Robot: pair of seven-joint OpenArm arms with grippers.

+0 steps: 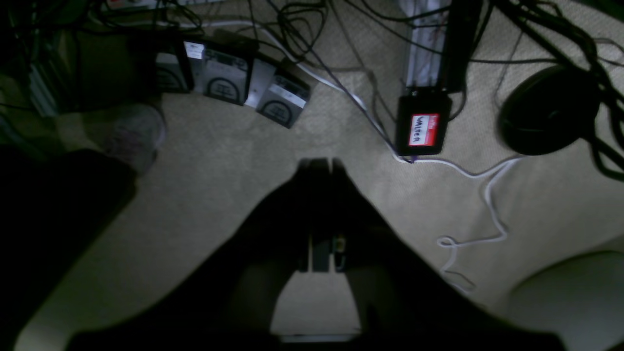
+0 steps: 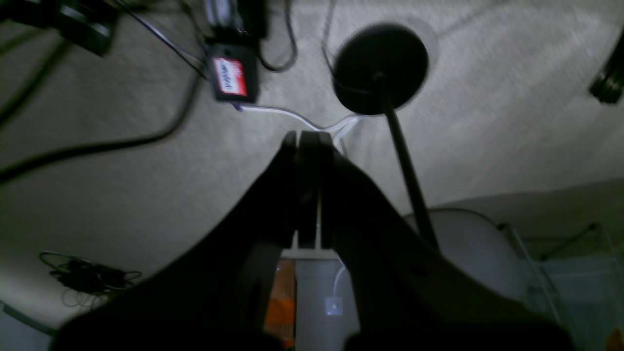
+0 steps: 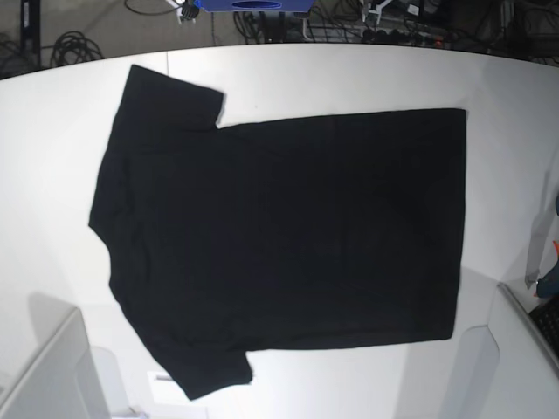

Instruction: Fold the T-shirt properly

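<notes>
The black T-shirt (image 3: 279, 236) lies spread flat on the white tabletop (image 3: 52, 131) — plain side up, sleeves toward the base view's left. Both hands hang over carpeted floor (image 1: 219, 161), well away from it: left hand (image 1: 319, 163) and right hand (image 2: 308, 136) each pressed together, empty.

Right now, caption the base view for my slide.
Black T-shirt spread flat and unfolded on the white table.
</notes>
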